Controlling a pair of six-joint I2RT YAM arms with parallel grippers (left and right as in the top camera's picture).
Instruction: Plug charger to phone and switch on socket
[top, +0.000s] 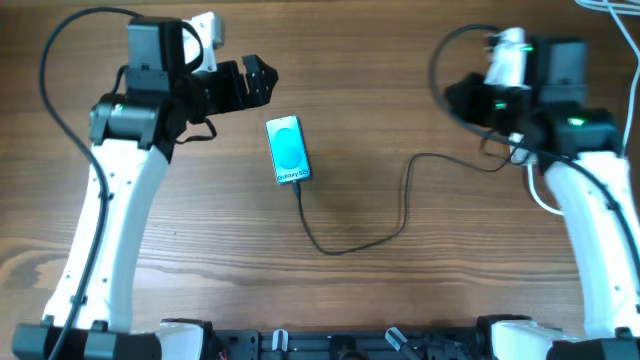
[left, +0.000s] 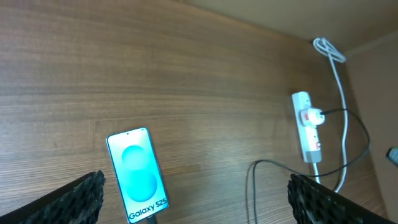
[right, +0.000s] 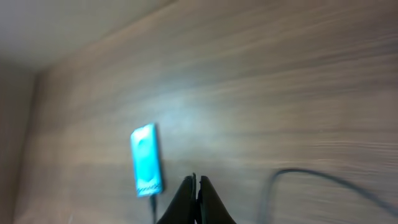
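- Left wrist view: left jaws spread wide, holding nothing; the phone (left: 138, 177) lies flat on the worktop (left: 217, 81).
- Right wrist view: right jaws pressed together — pinching nothing.

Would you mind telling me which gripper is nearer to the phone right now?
Left. The left gripper is just up-left of the phone in the overhead view; the right gripper sits far off on the opposite side.
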